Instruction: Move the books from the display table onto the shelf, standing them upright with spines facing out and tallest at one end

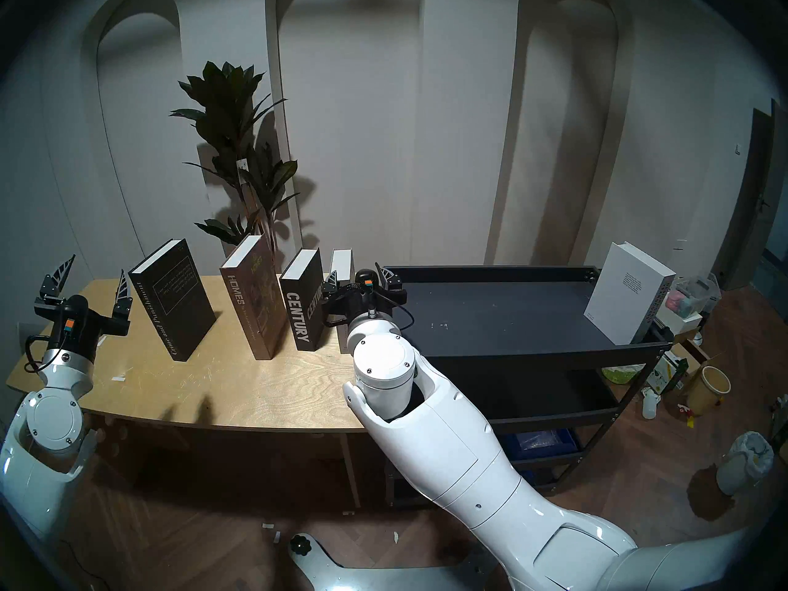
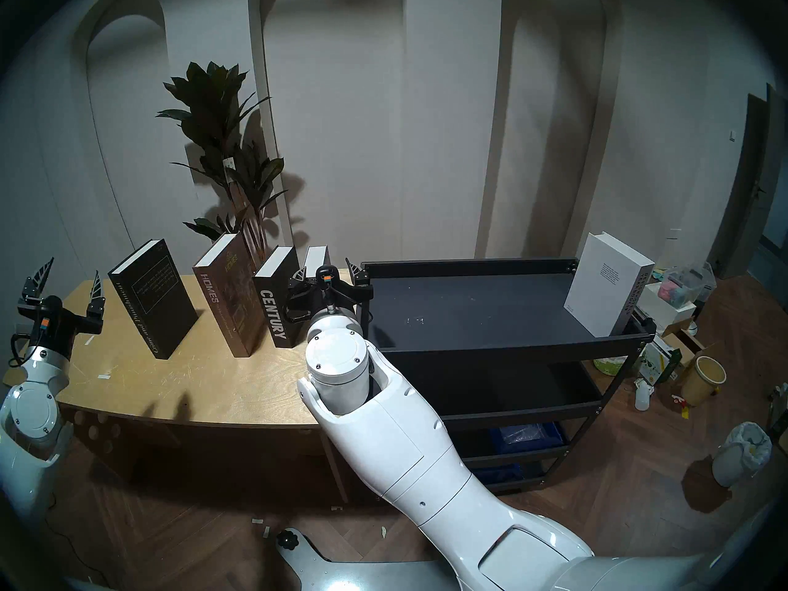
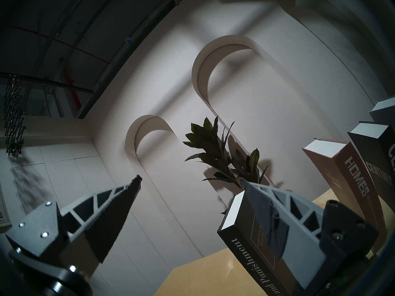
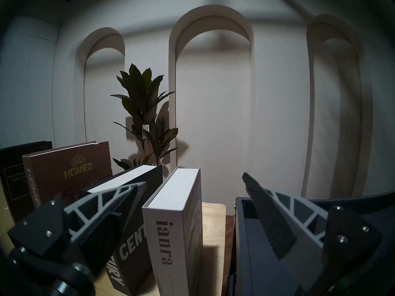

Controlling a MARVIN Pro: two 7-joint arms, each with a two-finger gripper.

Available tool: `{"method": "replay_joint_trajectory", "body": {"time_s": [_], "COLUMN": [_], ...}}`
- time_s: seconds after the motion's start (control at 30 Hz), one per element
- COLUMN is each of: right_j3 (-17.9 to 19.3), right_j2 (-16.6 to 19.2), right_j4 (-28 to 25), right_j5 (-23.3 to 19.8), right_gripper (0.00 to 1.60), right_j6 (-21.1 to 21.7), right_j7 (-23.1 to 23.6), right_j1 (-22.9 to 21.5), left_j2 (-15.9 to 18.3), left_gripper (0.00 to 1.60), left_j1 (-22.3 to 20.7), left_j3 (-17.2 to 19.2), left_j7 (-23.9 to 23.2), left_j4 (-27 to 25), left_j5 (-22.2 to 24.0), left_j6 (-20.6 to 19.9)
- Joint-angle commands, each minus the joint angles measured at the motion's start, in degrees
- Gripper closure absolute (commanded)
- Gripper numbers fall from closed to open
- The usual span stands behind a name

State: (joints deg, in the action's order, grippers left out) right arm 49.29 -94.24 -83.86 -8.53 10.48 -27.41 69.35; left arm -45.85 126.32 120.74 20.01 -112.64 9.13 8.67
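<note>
Hiding behind right wrist: "ianra" book

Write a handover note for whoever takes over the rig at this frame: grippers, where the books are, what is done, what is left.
Left gripper: open, empty, hovering by the table's left end.
Right gripper: open, empty, in front of the pale grey "ianra" book, not closed on it.
Done: white book stands upright at the right end of the black shelf.
Left: "Crime and Punishment", "HOMES", "CENTURY" and "ianra", all upright on the plywood table; move them, spines out, tallest at one end.
</note>
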Motion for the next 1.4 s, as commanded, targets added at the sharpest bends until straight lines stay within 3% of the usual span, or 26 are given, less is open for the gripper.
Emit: {"method": "replay_joint_trajectory", "body": {"time_s": [0.0, 0.83, 1.1, 1.37], "right_j3": [-0.51, -0.10, -0.11, 1.48], "right_j2": [-1.77, -6.05, -7.79, -10.38], "right_j4": [2.19, 16.89, 19.45, 27.10], "right_j5": [0.37, 0.78, 0.79, 0.62], "right_gripper": [0.00, 0.00, 0.00, 0.00], "right_j6": [-1.90, -6.08, -7.09, -8.31], "right_j7": [0.94, 2.95, 3.23, 2.98], "right_j1": [-2.99, -9.90, -11.18, -15.50], "left_j2": [0.09, 0.09, 0.11, 0.11], "left_gripper": [0.00, 0.00, 0.00, 0.00], "left_j1": [-0.07, -0.10, -0.14, -0.15], "left_j3": [0.91, 0.88, 0.84, 0.84], "left_j7": [0.08, 0.09, 0.11, 0.12], "left_j4": [-0.66, -0.63, -0.61, -0.61], "left_j5": [-0.14, -0.13, -0.13, -0.13], "left_j6": [0.33, 0.33, 0.32, 0.32]}}
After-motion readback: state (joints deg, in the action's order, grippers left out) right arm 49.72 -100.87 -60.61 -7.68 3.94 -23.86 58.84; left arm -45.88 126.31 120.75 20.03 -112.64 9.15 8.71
